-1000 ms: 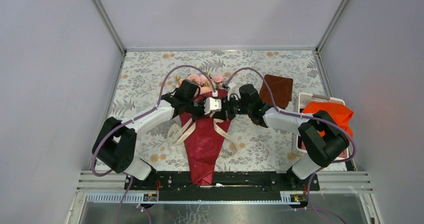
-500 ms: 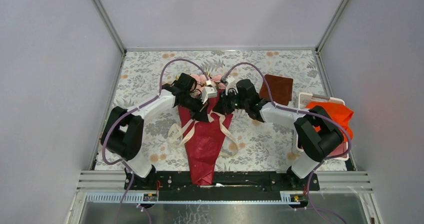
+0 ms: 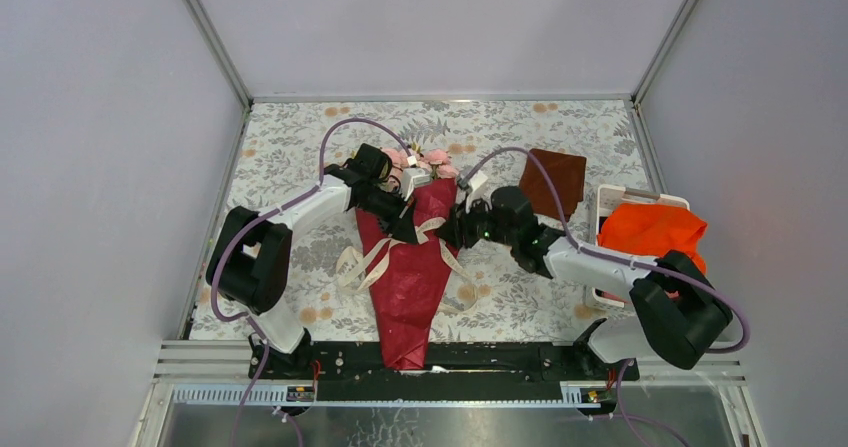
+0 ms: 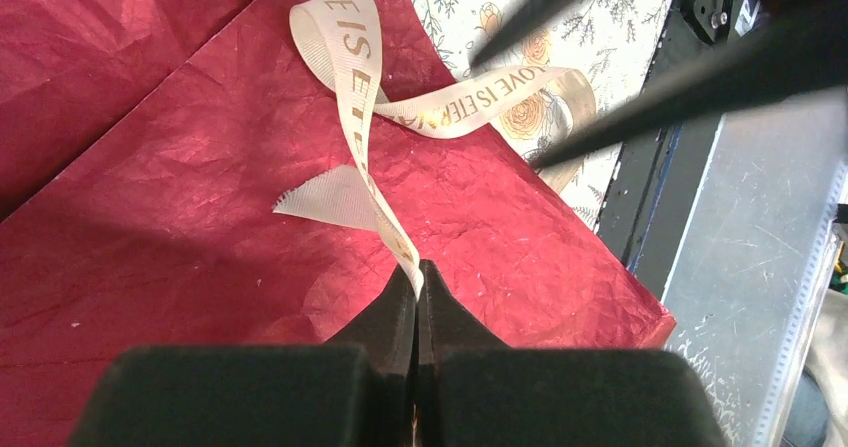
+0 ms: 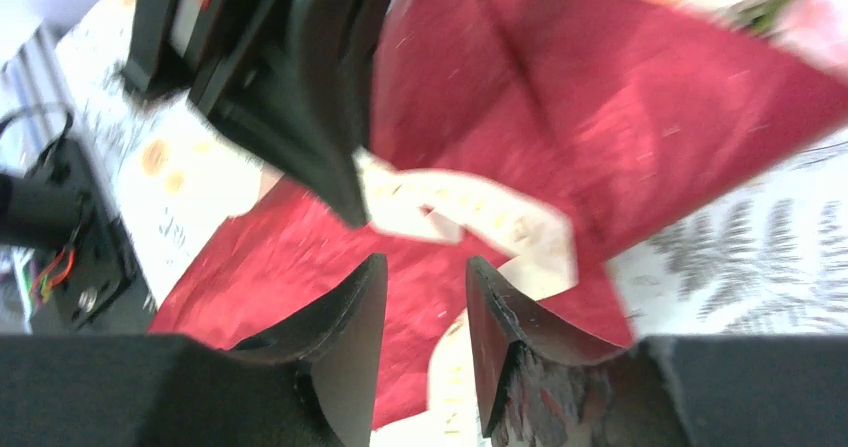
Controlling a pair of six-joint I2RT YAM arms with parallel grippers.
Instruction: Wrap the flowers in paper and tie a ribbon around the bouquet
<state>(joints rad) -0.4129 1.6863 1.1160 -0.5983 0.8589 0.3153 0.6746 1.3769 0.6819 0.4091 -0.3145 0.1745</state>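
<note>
Right now only the left gripper pinches the cream ribbon above the bouquet lying mid-frame in the top view, the right gripper parted and empty, so a tug could drag the loose ribbon off the crimson paper

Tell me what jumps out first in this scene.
A crimson paper cone of pink roses lies mid-table, tip pointing at the near edge. The left gripper pinches a cream ribbon lying across it; the right gripper hangs open beside. A bright orange cloth sits far right.
</note>
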